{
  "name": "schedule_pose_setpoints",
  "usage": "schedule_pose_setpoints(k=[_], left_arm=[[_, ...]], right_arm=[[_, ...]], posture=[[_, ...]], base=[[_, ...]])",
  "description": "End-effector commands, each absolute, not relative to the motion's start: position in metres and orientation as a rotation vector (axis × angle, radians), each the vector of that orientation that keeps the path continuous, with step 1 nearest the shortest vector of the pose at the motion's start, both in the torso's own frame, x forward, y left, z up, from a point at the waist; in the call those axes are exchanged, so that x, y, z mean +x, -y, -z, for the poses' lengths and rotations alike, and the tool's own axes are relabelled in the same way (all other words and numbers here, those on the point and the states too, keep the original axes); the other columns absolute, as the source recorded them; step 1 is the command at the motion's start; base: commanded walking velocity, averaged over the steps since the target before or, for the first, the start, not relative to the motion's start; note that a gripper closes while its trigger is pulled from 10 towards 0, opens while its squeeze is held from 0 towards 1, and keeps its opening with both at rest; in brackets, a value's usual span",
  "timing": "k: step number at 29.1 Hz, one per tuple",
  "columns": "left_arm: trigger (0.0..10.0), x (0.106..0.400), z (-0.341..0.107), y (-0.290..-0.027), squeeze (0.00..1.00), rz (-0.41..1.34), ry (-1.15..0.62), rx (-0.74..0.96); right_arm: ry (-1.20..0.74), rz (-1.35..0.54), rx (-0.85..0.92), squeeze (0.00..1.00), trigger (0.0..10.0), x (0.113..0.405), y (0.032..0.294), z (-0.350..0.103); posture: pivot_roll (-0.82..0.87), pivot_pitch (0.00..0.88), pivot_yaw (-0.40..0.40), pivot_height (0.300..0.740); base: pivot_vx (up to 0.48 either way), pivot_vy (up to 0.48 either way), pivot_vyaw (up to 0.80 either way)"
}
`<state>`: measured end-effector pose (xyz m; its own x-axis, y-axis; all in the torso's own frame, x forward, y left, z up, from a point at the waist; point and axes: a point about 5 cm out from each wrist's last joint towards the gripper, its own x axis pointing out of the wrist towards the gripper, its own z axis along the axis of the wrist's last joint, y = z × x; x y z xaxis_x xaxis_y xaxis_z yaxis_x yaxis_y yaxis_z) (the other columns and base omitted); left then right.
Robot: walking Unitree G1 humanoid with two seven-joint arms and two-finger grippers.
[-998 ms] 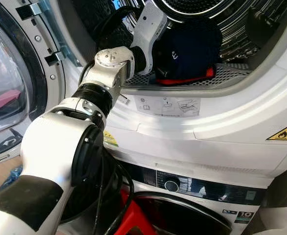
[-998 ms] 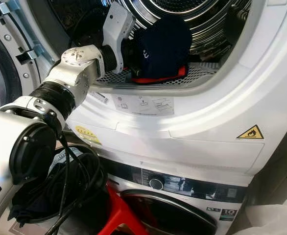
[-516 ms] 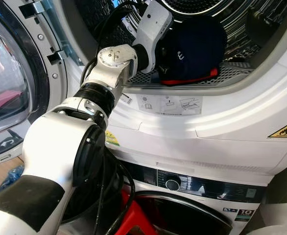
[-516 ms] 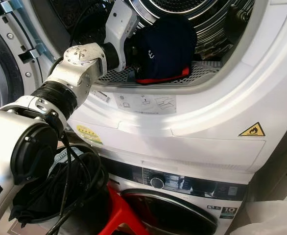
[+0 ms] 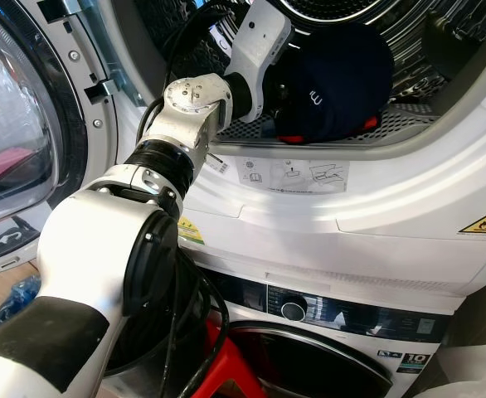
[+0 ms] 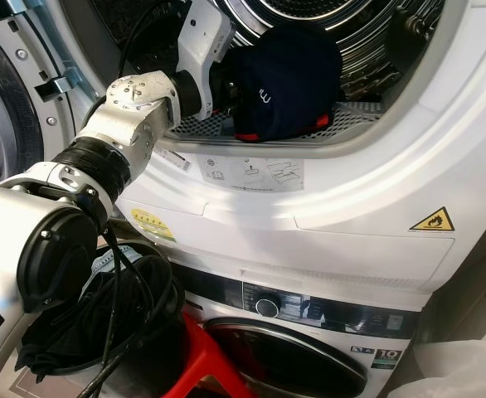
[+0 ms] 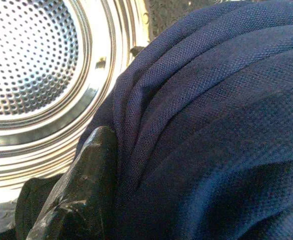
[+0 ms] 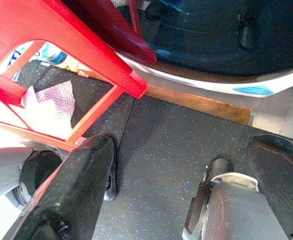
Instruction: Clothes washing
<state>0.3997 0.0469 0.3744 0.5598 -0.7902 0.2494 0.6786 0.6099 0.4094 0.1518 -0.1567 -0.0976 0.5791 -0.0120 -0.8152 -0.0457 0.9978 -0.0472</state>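
Slightly to the right goes the navy garment [image 5: 338,83] since a second ago, bundled at the upper machine's drum [image 5: 409,50] mouth, upper middle of frame. Left end effector [image 5: 280,91] grips it. Right end effector [image 8: 186,185] hangs wide over the floor [image 8: 161,145]. Transfer unfinished.

Bright daylight glaring off the steel drum [image 7: 31,65], white dryer front [image 5: 409,207] shining evenly below it, sharp focus, navy cloth [image 7: 211,140] beside it lying shadowed
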Motion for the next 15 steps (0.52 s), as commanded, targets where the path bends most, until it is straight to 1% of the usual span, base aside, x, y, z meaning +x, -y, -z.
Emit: schedule_pose_setpoints(k=[1,2,4,6,8,11,13,15], left_arm=[[10.0,0.395,-0.392,-0.050,1.00,0.897,0.507,0.305],[10.0,0.391,-0.396,-0.047,1.00,0.933,0.533,0.301],[10.0,0.390,-0.397,-0.046,1.00,0.948,0.541,0.300],[10.0,0.382,-0.403,-0.038,1.00,1.062,0.580,0.309],[10.0,0.381,-0.403,-0.036,1.00,1.074,0.585,0.319],[10.0,0.373,-0.408,-0.028,1.00,1.150,0.643,0.360],[10.0,0.375,-0.410,-0.028,1.00,1.095,0.651,0.378],[10.0,0.378,-0.415,-0.031,1.00,0.987,0.657,0.371]], right_arm=[[-0.977,-0.045,-0.059,0.00,10.0,0.148,0.149,0.100],[-0.978,-0.048,-0.061,0.00,10.0,0.148,0.149,0.100],[-0.979,-0.049,-0.061,0.00,10.0,0.148,0.149,0.100],[-0.979,-0.054,-0.063,0.00,10.0,0.148,0.148,0.100],[-0.978,-0.054,-0.063,0.00,10.0,0.149,0.148,0.100],[-0.973,-0.057,-0.063,0.00,10.0,0.151,0.147,0.099],[-0.973,-0.059,-0.064,0.00,10.0,0.152,0.147,0.099],[-0.973,-0.060,-0.064,0.00,10.0,0.152,0.147,0.098]], posture=[[-0.10,0.020,0.175,0.740],[-0.10,0.020,0.175,0.740],[-0.10,0.017,0.174,0.740],[-0.10,0.010,0.174,0.740],[-0.10,0.010,0.174,0.740],[-0.10,0.001,0.173,0.740],[-0.09,0.001,0.171,0.740],[-0.09,0.004,0.171,0.740]], base=[[0.000,0.000,0.00],[0.000,0.000,0.00],[0.000,0.000,0.00],[0.000,0.000,0.00],[0.000,0.000,0.00],[0.000,0.000,0.00],[0.000,0.000,0.00],[0.000,0.000,0.00]])
